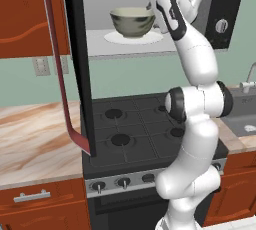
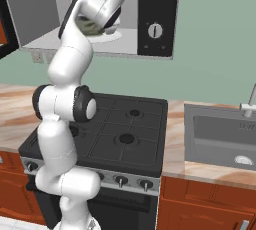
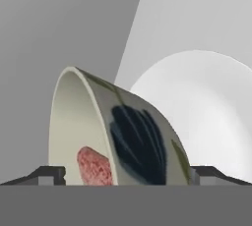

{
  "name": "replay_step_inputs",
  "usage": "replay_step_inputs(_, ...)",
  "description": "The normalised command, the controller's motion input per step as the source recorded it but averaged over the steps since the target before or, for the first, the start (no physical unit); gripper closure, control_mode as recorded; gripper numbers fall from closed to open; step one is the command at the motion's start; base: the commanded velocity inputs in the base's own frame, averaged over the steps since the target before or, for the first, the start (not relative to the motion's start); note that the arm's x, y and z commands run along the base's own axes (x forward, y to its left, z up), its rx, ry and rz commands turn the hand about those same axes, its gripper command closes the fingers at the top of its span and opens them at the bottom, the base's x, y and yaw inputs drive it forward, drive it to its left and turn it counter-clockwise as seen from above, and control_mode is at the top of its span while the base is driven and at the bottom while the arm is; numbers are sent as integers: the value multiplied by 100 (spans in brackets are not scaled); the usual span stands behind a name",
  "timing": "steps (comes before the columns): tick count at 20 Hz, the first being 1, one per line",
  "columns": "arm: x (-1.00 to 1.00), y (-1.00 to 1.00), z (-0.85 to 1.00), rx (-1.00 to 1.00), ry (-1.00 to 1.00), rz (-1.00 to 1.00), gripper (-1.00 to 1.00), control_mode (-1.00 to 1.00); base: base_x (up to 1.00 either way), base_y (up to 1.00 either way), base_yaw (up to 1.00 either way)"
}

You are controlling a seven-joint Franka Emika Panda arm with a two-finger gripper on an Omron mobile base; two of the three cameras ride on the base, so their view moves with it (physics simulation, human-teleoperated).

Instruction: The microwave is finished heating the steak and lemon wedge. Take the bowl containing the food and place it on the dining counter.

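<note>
The microwave (image 1: 150, 19) door stands swung open, and the bowl (image 1: 132, 21) sits upright on the turntable (image 1: 134, 37) inside, rim up; being round, it has no long axis. The claw (image 3: 126, 173) is released, its 2 tips spread wide either side of the bowl wall, nothing grasped. In the hand view the steak (image 3: 94, 166) lies in the bowl. Left, by my judgement: clench, lift out, carry to the marble surface (image 1: 35, 134).
</note>
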Motion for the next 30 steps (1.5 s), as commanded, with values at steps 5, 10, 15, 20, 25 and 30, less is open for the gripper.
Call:
replay_step_inputs(5,-3,16,-46,0,6,0,100,-100,0,0,0)
replay_step_inputs(10,0,10,-17,0,1,0,100,-100,0,0,0)
replay_step_inputs(15,0,0,0,0,1,0,100,-100,0,0,0)
replay_step_inputs(20,-7,0,0,0,0,0,100,-100,0,0,0)
replay_step_inputs(25,-42,0,0,0,-1,0,100,-100,0,0,0)
replay_step_inputs(30,-59,0,0,0,-5,0,100,-100,0,0,0)
